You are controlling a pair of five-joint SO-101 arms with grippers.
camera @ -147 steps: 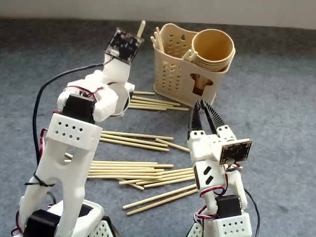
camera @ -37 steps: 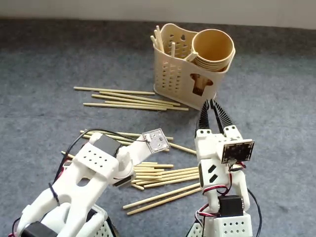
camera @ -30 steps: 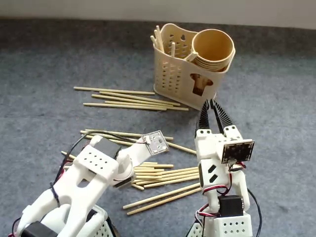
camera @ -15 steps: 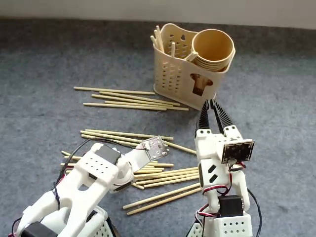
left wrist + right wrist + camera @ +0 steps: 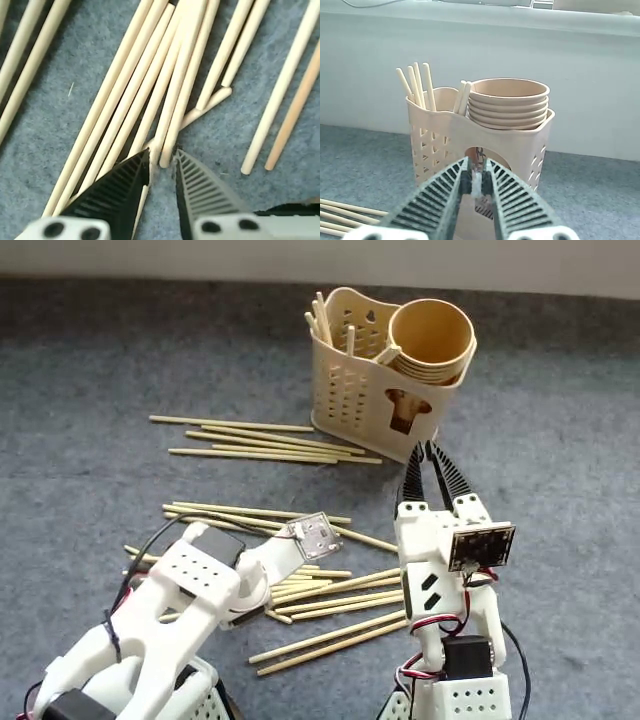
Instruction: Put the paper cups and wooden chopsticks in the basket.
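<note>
The cream basket [image 5: 350, 390] stands at the back and holds a stack of paper cups [image 5: 430, 335] and several upright wooden chopsticks [image 5: 320, 315]. Many loose chopsticks [image 5: 340, 590] lie on the grey carpet in front of it. My left gripper [image 5: 161, 157] is down on this pile, and its fingertips are at the ends of two chopsticks [image 5: 172, 110]. In the high view the left arm [image 5: 215, 580] bends low over them. My right gripper [image 5: 428, 450] is raised and slightly open on nothing, pointing at the basket [image 5: 440, 135] and its cups [image 5: 509, 100].
Another row of chopsticks [image 5: 260, 440] lies left of the basket, and a further group [image 5: 250, 515] sits between it and the near pile. Two longer sticks [image 5: 320, 640] lie nearest the arm bases. The carpet on the right is open.
My left arm came back from the basket, sank onto the near pile and opened its gripper a little over stick ends; some sticks there shifted. The right arm kept still.
</note>
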